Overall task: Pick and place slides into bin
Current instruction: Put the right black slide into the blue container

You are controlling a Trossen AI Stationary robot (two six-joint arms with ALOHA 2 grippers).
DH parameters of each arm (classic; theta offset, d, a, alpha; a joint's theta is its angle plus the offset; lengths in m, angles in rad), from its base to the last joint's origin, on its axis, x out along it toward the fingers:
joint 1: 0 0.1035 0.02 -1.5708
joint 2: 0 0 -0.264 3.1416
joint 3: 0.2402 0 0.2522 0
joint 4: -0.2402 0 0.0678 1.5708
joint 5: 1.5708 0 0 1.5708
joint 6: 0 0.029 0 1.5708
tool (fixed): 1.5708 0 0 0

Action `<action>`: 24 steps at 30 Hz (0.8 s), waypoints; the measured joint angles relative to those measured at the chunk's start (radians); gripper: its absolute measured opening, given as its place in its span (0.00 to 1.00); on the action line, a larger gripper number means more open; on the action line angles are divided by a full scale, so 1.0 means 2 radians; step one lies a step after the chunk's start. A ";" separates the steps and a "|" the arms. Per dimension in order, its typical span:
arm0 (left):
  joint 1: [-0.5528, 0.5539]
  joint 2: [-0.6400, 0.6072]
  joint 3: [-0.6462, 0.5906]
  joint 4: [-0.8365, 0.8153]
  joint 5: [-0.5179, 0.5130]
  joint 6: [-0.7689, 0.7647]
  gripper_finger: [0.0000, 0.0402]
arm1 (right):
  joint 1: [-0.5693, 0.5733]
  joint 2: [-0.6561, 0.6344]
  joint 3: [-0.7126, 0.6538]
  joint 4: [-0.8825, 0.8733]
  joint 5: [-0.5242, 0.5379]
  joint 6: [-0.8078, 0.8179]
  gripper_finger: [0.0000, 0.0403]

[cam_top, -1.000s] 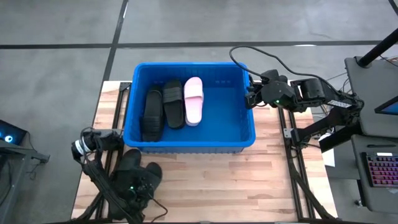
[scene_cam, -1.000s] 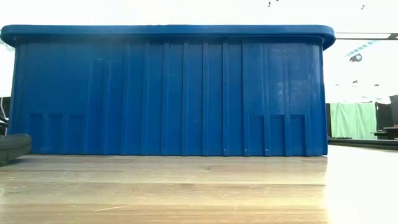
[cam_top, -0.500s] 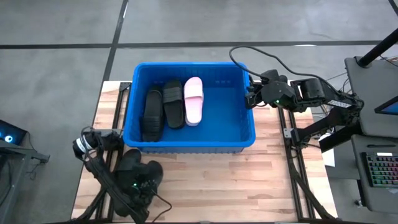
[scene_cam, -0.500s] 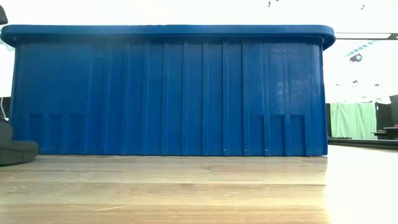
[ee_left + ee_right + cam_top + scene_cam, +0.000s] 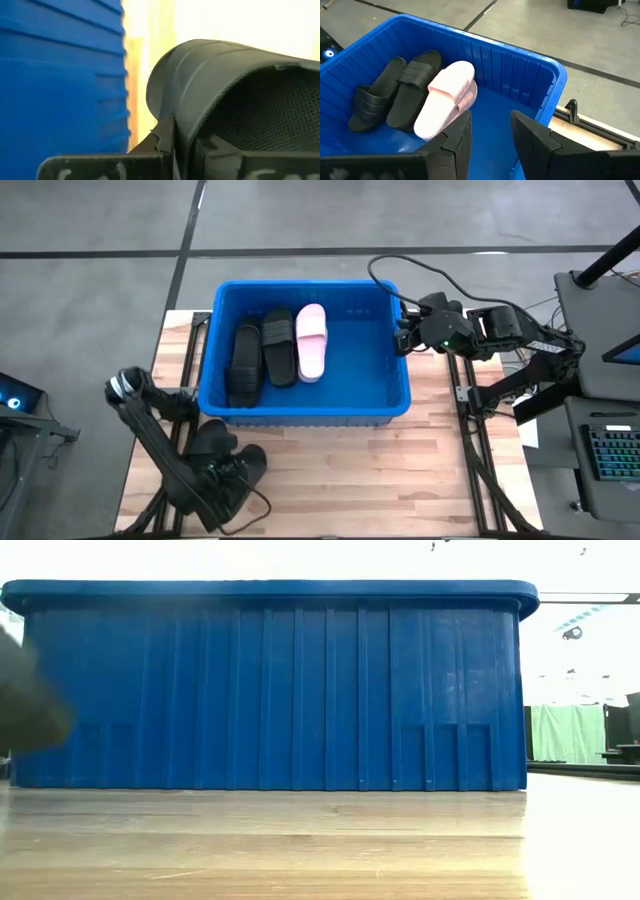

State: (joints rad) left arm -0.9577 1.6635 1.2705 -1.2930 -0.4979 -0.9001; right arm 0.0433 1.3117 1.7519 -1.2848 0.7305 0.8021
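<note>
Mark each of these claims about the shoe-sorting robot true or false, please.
1. Three slides lie in the bin. True: two black ones and a pink one.
2. The pink slide sits on the table. False: it is in the bin, beside a black slide.
3. The left gripper has its jaws shut on a black slide. True.
4. The right gripper holds a slide. False: its jaws stand apart, with nothing between them.
5. The right gripper is at the bin's right rim. True.
</note>
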 joint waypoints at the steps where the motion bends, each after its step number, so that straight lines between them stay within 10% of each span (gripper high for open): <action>1: 0.002 -0.015 0.000 0.001 -0.008 0.000 0.00 | 0.000 0.000 0.000 -0.001 0.000 -0.004 0.32; 9: 0.026 -0.133 0.004 0.065 -0.122 0.024 0.00 | 0.000 -0.004 0.000 -0.008 0.000 -0.021 0.32; 17: 0.071 -0.171 0.005 0.281 -0.147 0.260 0.00 | 0.000 -0.004 0.000 -0.012 0.001 -0.022 0.32; 24: 0.121 -0.171 0.004 0.310 -0.148 0.331 0.00 | 0.000 -0.011 0.000 -0.067 0.017 -0.017 0.32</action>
State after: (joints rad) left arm -0.7148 1.3224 1.2785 -0.6727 -0.7948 -0.2389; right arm 0.0425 1.2894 1.7515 -1.4187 0.7655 0.7688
